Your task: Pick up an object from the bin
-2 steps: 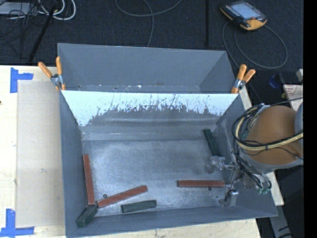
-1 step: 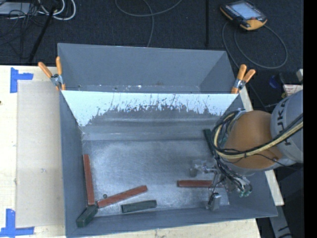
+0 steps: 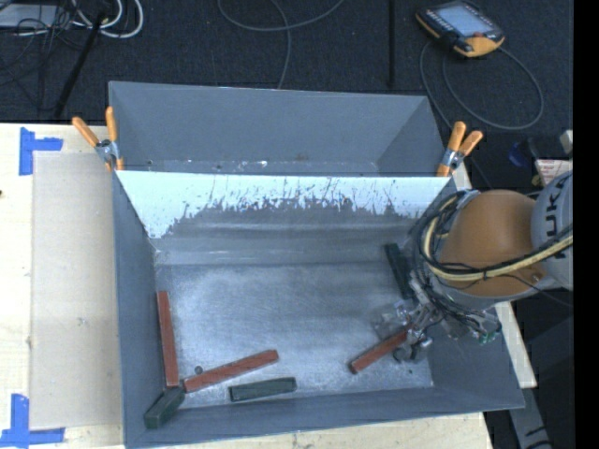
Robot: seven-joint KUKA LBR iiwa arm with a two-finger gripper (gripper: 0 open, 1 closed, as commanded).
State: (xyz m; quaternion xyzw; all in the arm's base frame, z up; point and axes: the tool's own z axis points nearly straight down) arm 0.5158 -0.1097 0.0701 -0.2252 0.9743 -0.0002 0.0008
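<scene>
My gripper [image 3: 409, 337] is low in the bin's front right corner, under the orange-covered wrist. Its fingertips sit at the upper right end of a short reddish-brown stick [image 3: 377, 354] that lies slanted on the bin floor. The fingers look close together around that end of the stick. A dark flat bar [image 3: 398, 265] leans against the right wall just behind the gripper.
Along the left wall lies a long reddish-brown stick [image 3: 167, 337]. Another reddish-brown stick [image 3: 231, 369] lies slanted near the front left, with a dark green block [image 3: 263, 390] below it and a dark piece [image 3: 164, 407] in the front left corner.
</scene>
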